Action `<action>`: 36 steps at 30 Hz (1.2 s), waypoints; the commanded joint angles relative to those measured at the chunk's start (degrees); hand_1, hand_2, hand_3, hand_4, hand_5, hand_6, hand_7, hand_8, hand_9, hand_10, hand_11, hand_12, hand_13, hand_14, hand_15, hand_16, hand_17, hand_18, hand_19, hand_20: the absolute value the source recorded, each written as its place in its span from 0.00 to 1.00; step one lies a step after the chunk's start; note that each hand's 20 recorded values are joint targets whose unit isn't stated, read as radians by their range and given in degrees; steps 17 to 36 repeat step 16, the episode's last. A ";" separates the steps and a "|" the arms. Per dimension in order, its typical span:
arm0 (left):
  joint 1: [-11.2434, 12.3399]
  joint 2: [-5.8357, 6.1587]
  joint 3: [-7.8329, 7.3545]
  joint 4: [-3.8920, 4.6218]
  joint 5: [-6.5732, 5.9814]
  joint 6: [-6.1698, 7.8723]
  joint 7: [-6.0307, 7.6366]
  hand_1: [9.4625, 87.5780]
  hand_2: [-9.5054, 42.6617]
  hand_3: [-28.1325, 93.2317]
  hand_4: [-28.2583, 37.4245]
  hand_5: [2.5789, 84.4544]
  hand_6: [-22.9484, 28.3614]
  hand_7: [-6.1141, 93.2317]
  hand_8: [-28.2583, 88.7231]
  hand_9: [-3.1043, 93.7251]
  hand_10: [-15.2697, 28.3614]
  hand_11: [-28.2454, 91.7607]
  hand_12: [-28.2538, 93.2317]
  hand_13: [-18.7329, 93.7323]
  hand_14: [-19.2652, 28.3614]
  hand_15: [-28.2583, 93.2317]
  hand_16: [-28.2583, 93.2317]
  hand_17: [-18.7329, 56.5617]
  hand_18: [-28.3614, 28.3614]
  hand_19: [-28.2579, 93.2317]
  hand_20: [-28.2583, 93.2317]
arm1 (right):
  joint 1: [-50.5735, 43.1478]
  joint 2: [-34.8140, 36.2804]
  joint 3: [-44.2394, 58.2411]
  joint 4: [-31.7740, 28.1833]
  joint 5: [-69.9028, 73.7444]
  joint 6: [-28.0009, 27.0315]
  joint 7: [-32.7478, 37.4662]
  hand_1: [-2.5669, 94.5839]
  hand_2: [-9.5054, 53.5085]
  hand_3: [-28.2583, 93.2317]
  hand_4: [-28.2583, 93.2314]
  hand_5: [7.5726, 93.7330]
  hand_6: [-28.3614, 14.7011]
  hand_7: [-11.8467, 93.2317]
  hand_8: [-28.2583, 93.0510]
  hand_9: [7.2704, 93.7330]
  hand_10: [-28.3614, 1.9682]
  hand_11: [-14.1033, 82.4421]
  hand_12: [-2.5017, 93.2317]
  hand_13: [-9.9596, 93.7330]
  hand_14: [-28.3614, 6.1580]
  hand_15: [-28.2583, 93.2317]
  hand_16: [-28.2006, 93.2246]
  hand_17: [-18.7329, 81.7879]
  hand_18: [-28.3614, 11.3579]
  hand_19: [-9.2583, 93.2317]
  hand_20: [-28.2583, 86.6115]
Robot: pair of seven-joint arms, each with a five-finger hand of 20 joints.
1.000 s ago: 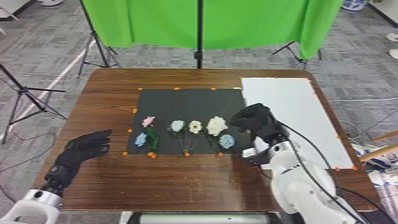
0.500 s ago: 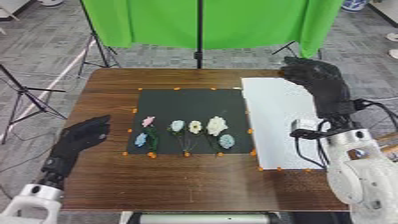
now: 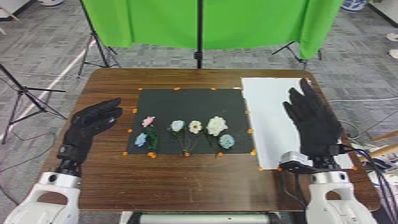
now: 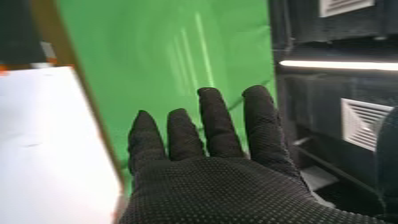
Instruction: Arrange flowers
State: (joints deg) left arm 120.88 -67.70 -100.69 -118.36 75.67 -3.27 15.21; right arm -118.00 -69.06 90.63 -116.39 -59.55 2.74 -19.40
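We see pink, white and blue flowers (image 3: 217, 126) on a black rectangular mat (image 3: 182, 104); our black-gloved right hand (image 3: 316, 131) has straight fingers, apart; our left hand (image 3: 87, 123), relaxed fingers, close together.

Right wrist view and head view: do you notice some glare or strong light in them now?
Right wrist view: pale glare streaks on the green fabric backdrop, a bright white light strip against dark surroundings, and the flat white sheet looks nearly washed out. Head view: the flat black mat shows no bright glare.
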 commanded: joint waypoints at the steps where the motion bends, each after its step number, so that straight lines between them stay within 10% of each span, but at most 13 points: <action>1: 1.87 -1.37 -0.03 -1.48 -0.20 0.84 -1.75 0.26 0.20 0.77 0.20 0.56 0.50 0.17 0.19 0.51 0.66 0.39 0.33 0.51 0.78 0.37 0.24 0.37 0.68 0.27 0.38 | -3.06 -0.78 -0.14 -1.26 0.54 0.85 2.56 0.00 0.19 0.86 0.06 0.22 0.69 0.19 0.16 0.25 0.53 0.15 0.13 0.24 0.50 0.21 0.33 0.21 0.42 0.15 0.40; 6: 1.93 -1.49 0.99 -2.22 -0.84 4.22 -4.04 0.22 0.39 0.76 0.04 0.58 0.49 0.18 0.18 0.53 0.68 0.40 0.33 0.52 0.79 0.40 0.23 0.37 0.69 0.29 0.39 | -3.69 -1.23 1.06 -1.08 -0.58 -2.97 4.24 0.02 0.18 0.87 0.07 0.28 0.66 0.19 0.16 0.29 0.48 0.17 0.14 0.28 0.47 0.22 0.34 0.25 0.41 0.16 0.41; 11: 2.45 -1.90 0.13 -2.25 0.05 2.10 -5.16 0.24 0.38 0.77 0.05 0.59 0.49 0.18 0.18 0.53 0.68 0.40 0.33 0.52 0.80 0.40 0.23 0.37 0.70 0.30 0.39 | -4.52 -1.45 0.90 -1.01 1.39 -4.19 5.51 0.05 0.18 0.87 0.08 0.31 0.64 0.19 0.16 0.30 0.45 0.17 0.14 0.30 0.46 0.24 0.34 0.27 0.42 0.15 0.41; 36: 2.98 -2.42 -0.38 -2.50 -0.52 2.02 -5.24 0.26 0.34 0.77 0.10 0.59 0.49 0.18 0.18 0.53 0.68 0.40 0.33 0.52 0.80 0.40 0.23 0.37 0.70 0.30 0.39 | -4.42 -1.57 1.22 -1.21 0.87 -4.24 4.75 0.05 0.17 0.88 0.09 0.32 0.63 0.19 0.16 0.31 0.44 0.17 0.14 0.31 0.44 0.25 0.34 0.28 0.41 0.15 0.42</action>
